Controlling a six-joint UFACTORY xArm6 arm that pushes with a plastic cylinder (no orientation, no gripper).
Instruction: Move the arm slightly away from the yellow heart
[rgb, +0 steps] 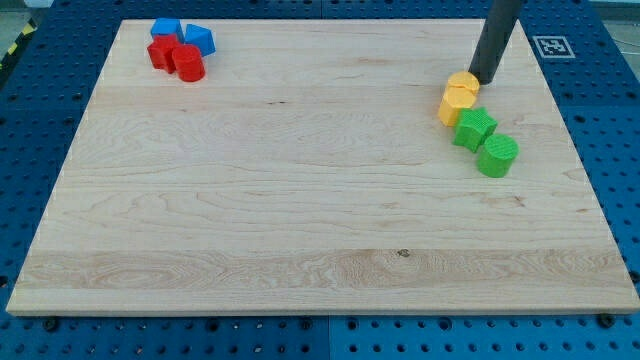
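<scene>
Two yellow blocks sit together at the view's right: an upper one (463, 84) and a lower one (453, 105); which of them is the heart I cannot tell for sure. My tip (481, 79) stands just right of the upper yellow block, touching or nearly touching its right edge. The dark rod rises from there to the view's top.
A green star-like block (474, 129) and a green round block (497, 156) lie just below the yellow pair. Two blue blocks (166, 28) (199, 39) and two red blocks (162, 53) (188, 63) cluster at the top left. The wooden board (300, 200) ends close behind my tip.
</scene>
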